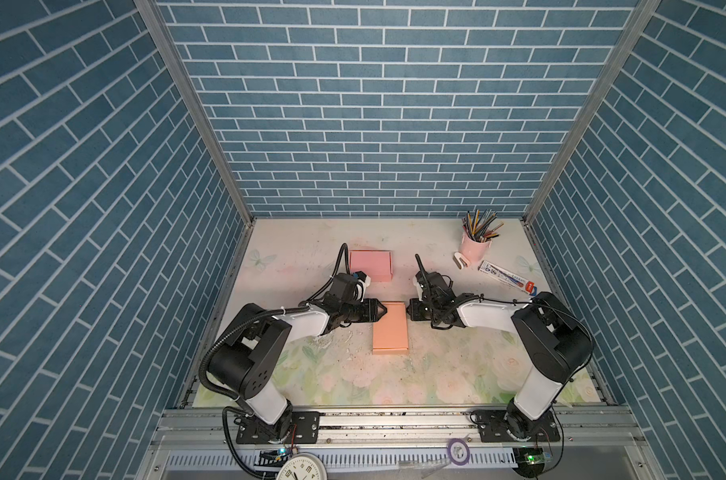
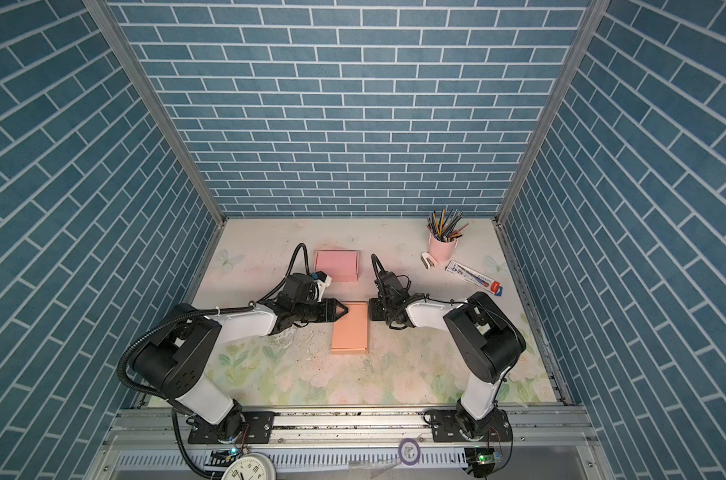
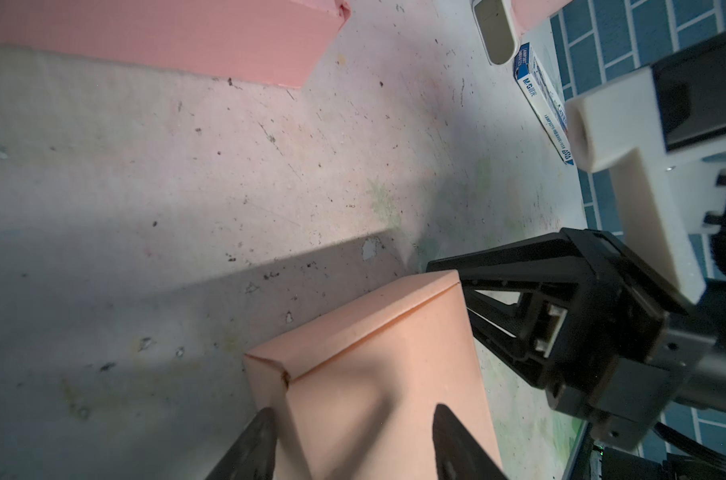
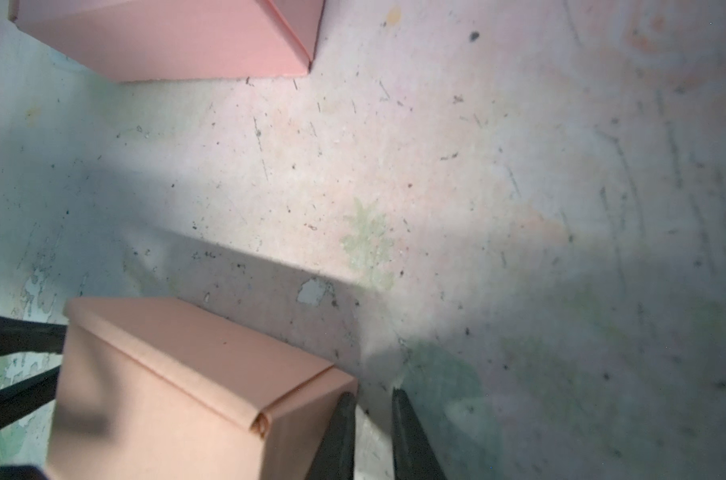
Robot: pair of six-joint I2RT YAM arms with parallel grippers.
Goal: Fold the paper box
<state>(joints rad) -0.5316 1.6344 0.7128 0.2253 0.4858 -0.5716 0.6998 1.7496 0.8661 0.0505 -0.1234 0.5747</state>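
Floral table (image 1: 436, 365) carries orange box (image 1: 390, 332), pink box (image 1: 369, 264), pencil cup (image 1: 473, 249), pen packet (image 1: 504, 276), perhaps stapler (image 1: 461, 261).

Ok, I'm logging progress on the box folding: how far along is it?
Done: the peach box looks fully closed, lid flat, and a pink box sits folded behind it. In hand: the left gripper, jaws open, is at the peach box's left edge; the right gripper, jaws narrowly apart and empty, is at its right side. Remaining: apparently only final pressing or release.

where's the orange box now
In both top views the orange paper box lies mid-table between the left claw and right claw, with the pink paper box behind it.
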